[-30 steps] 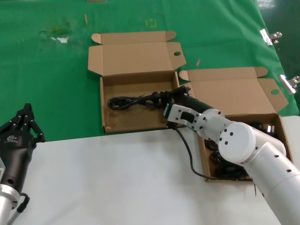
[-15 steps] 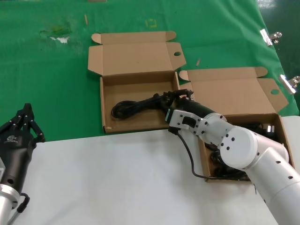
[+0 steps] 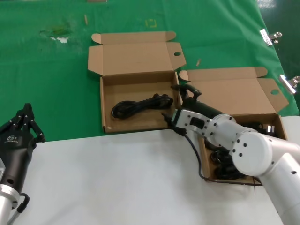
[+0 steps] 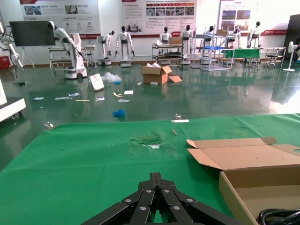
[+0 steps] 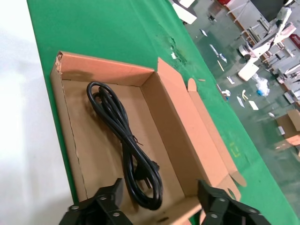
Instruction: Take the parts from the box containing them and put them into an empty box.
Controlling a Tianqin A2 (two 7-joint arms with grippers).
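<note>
No legible writing is found on either carton. The left gripper (image 3: 26,119) is parked at nine o'clock with fingers closed together, holding nothing. Near the centre the right gripper (image 5: 159,206) hangs spread wide and empty above the left box (image 3: 136,123), where one cord (image 3: 140,104) lies; more cords (image 3: 225,164) are seen in the right box (image 3: 281,129).

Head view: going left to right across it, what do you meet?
Left hand → box with one cord → cord inside it → right hand at the gap between the boxes → box with the remaining cords → metal clips at the cloth's edge.
</note>
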